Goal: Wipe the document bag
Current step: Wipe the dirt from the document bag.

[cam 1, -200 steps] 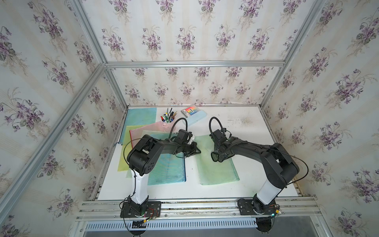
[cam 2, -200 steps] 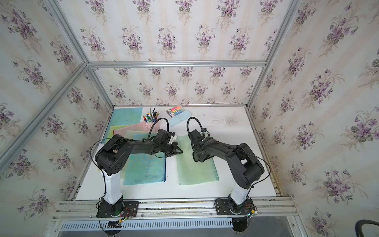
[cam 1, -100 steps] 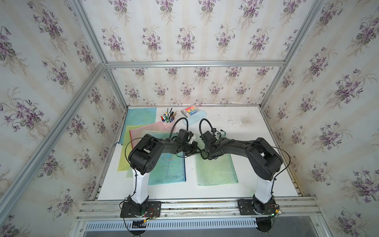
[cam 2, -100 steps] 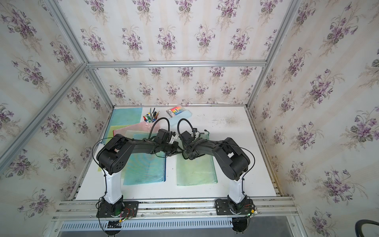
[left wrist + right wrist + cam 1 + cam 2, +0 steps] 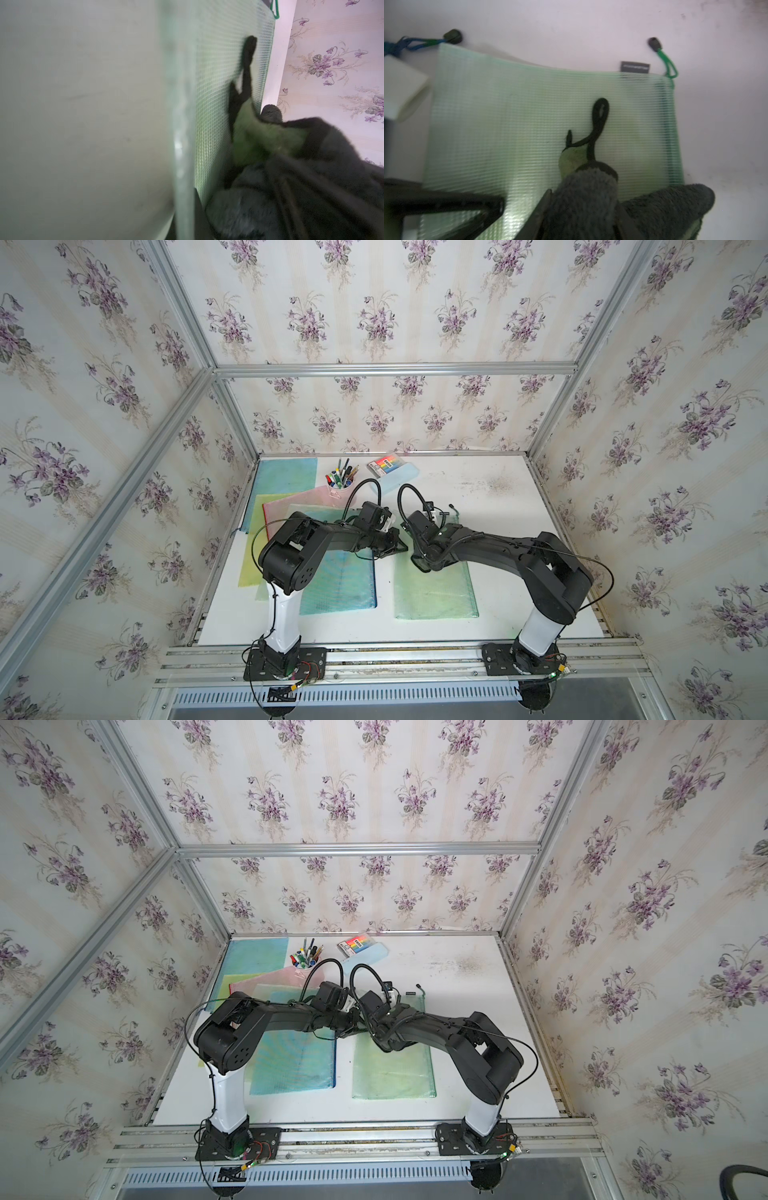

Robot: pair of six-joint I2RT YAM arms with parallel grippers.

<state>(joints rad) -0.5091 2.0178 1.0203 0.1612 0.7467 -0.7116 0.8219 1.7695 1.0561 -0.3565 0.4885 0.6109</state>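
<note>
Pressing cloth on bag, left pincer at edge (table beyond)

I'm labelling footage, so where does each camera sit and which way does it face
Top views: high over the front rail, looking down at the table; both arms show whole, left gripper and right gripper at the green bag.
Left wrist: low beside the bag, looking across it toward a side wall; the cloth shows, its own gripper hardly.
Right wrist: above the bag, looking down; right gripper clamps the cloth.
Shared: both wrist views show the cloth's black loop.
</note>
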